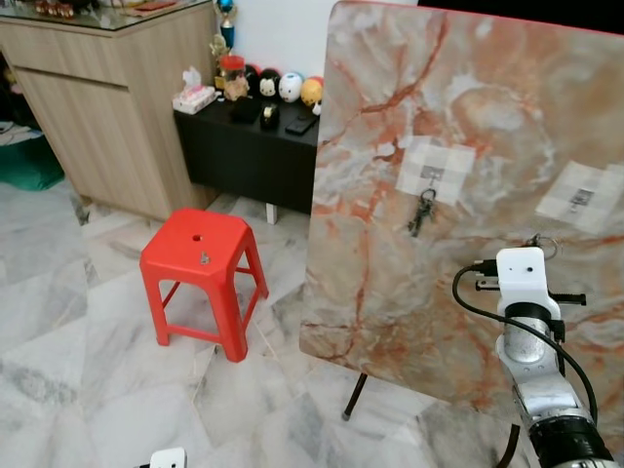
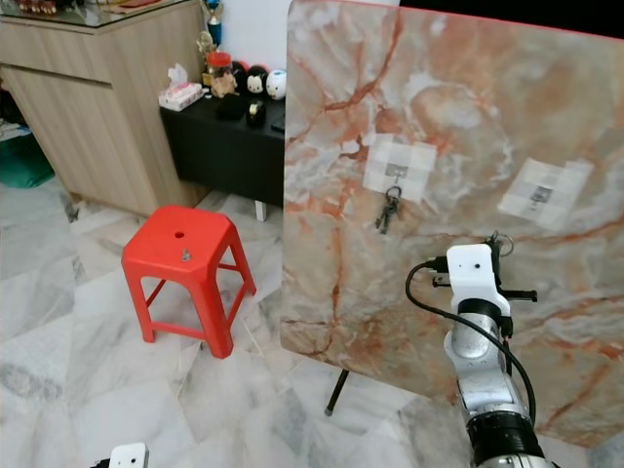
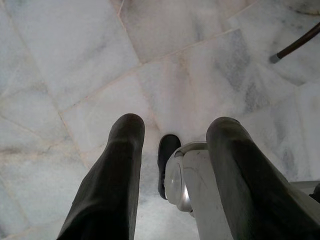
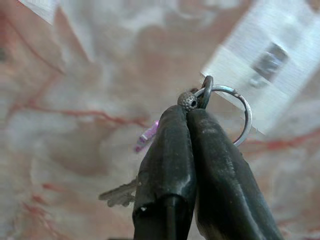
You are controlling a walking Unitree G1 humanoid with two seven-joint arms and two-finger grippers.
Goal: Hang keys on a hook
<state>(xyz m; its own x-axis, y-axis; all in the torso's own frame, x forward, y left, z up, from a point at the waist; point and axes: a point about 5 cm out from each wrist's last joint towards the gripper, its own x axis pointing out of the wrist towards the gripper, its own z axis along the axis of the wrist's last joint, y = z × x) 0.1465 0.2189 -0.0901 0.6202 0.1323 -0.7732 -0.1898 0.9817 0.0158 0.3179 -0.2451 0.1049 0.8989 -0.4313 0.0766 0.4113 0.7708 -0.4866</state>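
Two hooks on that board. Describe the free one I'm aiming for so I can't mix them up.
Find the big marble-patterned board leaning behind the red stool. Two pale taped patches sit on it; the free hook is in the patch nearer the right gripper. Unlike the other hook, no keys hang from it.

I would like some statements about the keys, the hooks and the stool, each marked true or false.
1. The right gripper is shut on a key ring. True.
2. Both hooks on the marble board are empty. False: a bunch of keys hangs on the left hook; the right hook is empty.
3. The stool is blue. False: it is red.
4. The left gripper is open and points at the floor. True.
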